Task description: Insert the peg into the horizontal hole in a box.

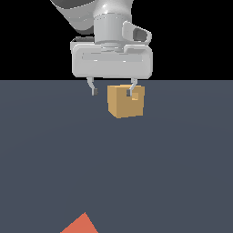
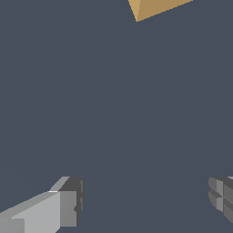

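Note:
The tan box sits on the dark floor at the far middle of the exterior view. Its small square hole shows in the side face turned to the exterior camera, partly behind one finger. Only an orange-red tip of the peg shows at the bottom edge of the exterior view; the rest is cut off. My gripper hangs open and empty, level with the box's top. In the wrist view the fingers are wide apart and a corner of the box shows at the edge.
The dark grey floor stretches between the box and the peg's tip. Nothing else stands on it in either view.

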### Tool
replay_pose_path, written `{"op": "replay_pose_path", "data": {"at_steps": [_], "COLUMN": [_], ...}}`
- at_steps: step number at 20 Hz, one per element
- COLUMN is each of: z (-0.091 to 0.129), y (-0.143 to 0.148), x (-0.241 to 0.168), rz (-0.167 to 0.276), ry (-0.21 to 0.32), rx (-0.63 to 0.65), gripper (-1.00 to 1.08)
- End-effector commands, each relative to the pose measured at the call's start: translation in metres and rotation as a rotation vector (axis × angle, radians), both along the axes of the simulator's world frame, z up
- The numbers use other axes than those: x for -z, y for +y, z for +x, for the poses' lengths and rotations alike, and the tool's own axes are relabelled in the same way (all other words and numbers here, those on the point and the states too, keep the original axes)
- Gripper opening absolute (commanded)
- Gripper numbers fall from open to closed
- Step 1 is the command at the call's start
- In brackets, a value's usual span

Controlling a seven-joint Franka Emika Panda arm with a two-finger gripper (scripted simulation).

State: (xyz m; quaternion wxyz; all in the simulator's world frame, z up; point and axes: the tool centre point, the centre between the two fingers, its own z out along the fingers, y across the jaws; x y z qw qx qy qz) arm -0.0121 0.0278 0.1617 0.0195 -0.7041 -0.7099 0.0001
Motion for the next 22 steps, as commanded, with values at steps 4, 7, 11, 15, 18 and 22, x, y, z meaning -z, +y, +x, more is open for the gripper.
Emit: {"op": "replay_pose_path", "data": {"at_steps": [4, 7, 11, 15, 18, 22], "z": [0.001, 0.002, 0.0, -0.013, -0.034, -0.067], "y": [-0.007, -0.028, -0.077, -0.148, -0.207, -0.267], "x": [0.002, 0.008, 0.022, 0.041, 0.058, 0.076], "rz": [-0.001, -0.004, -0.01, -0.019, -0.026, -0.033], "ry": [0.0, -0.001, -0.004, -0.007, -0.01, -0.013], "rx": [0.017, 0.067, 0.182, 0.351, 0.5, 0.66], "gripper": [1.0, 1.0, 1.0, 1.0, 1.0, 1.0]}}
